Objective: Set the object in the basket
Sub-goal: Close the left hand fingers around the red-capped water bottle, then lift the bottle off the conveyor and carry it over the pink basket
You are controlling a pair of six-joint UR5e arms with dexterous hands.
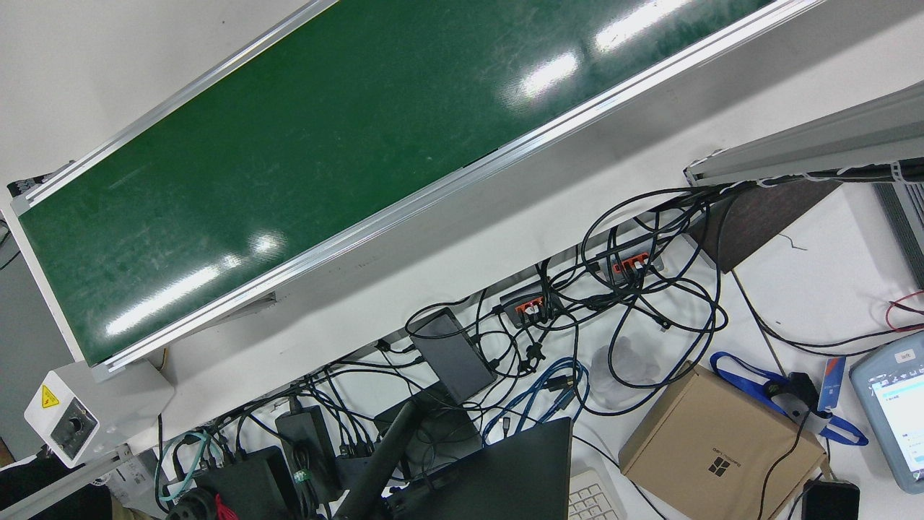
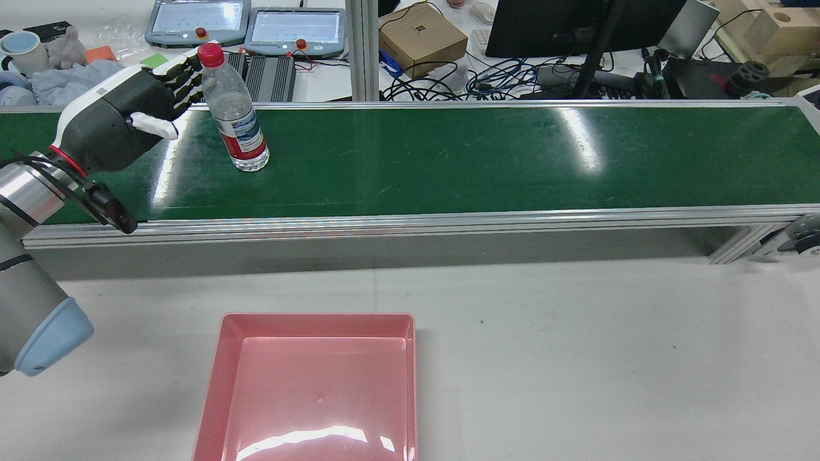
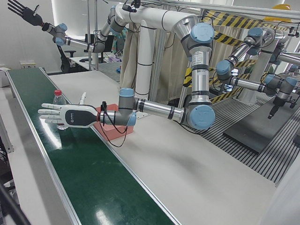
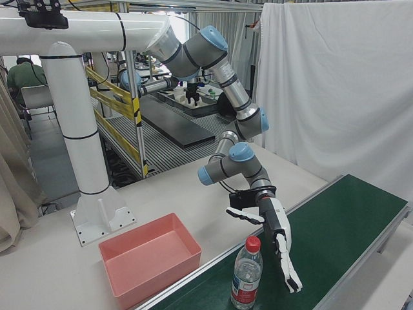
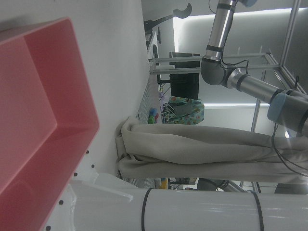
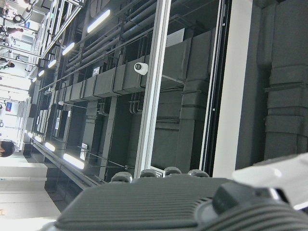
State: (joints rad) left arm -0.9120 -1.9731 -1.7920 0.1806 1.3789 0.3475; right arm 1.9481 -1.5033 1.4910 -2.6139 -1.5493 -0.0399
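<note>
A clear water bottle [image 2: 234,112] with a red cap and red label stands upright on the green conveyor belt [image 2: 448,153]. It also shows in the right-front view [image 4: 247,281] and, partly hidden by the hand, in the left-front view [image 3: 58,97]. My left hand [image 2: 138,105] is open, fingers stretched flat, just left of the bottle at neck height; I cannot tell if it touches. The hand shows too in the side views [image 3: 65,115] [image 4: 279,245]. The pink basket [image 2: 317,316] sits empty on the white table in front of the belt. My right hand [image 3: 21,11] is raised high, fingers spread, empty.
Behind the belt lie teach pendants [image 2: 295,29], a cardboard box [image 2: 423,35], a monitor and tangled cables [image 1: 577,339]. The belt has raised aluminium rails [image 2: 410,221]. The basket also shows in the right-front view [image 4: 129,274] and the left hand view [image 5: 48,96].
</note>
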